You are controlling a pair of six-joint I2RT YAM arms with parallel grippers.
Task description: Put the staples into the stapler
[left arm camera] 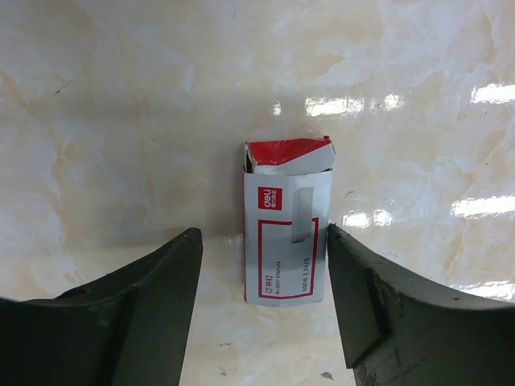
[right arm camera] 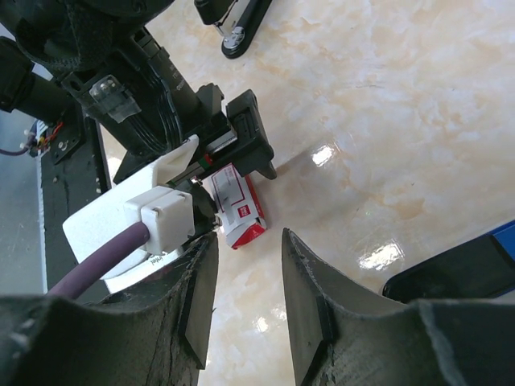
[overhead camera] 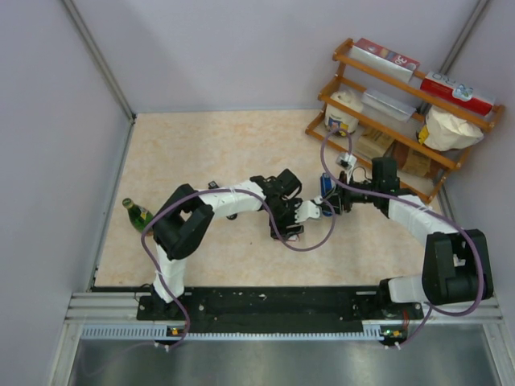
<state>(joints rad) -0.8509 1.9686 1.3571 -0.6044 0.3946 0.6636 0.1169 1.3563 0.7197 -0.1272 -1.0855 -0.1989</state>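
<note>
The staples' box (left arm camera: pixel 286 233), white with red print, lies flat on the marbled table with its red end flap open. A grey strip shape shows on its face; I see no loose strips. My left gripper (left arm camera: pixel 264 241) is open and straddles the box, the right finger (left arm camera: pixel 374 297) almost at its edge and the left finger (left arm camera: pixel 153 305) well apart. The right wrist view shows the box (right arm camera: pixel 239 205) under that gripper. My right gripper (right arm camera: pixel 245 249) hangs open and empty just short of it. The black stapler (right arm camera: pixel 237 24) lies beyond the left arm.
A flat blue and black object (right arm camera: pixel 459 269) lies beside my right gripper. A green bottle (overhead camera: pixel 137 213) lies at the table's left edge. A wooden shelf (overhead camera: pixel 402 112) with boxes and bags stands at the back right. Walls close in three sides.
</note>
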